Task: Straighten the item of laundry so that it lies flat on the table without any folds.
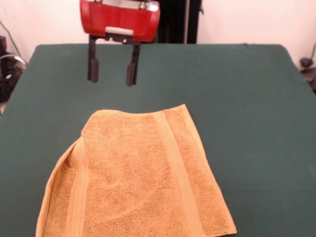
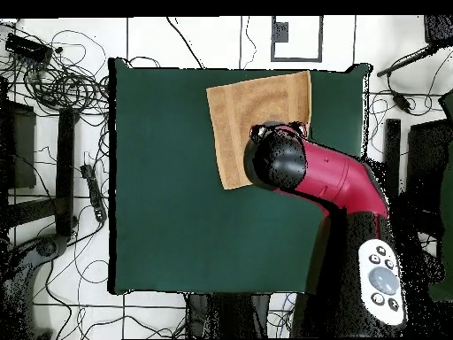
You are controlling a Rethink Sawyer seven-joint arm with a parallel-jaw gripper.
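The golden-orange towel (image 1: 136, 177) lies on the dark green table (image 1: 247, 123) toward the front edge, with a ribbed band down its right side and another on the left. Its far-left corner is folded over, which leaves a slanted left edge. My gripper (image 1: 112, 68) hangs open and empty above the towel. In the overhead view the towel (image 2: 243, 119) lies at the table's (image 2: 177, 204) top edge, and the red and black arm (image 2: 305, 168) covers its lower right part. The gripper itself is hidden under the arm there. No white tag shows.
Cables and equipment lie on the floor around the table (image 2: 62, 88). The robot's pedestal (image 2: 376, 266) stands at the lower right of the overhead view. Wide green surface extends left of the towel in that view.
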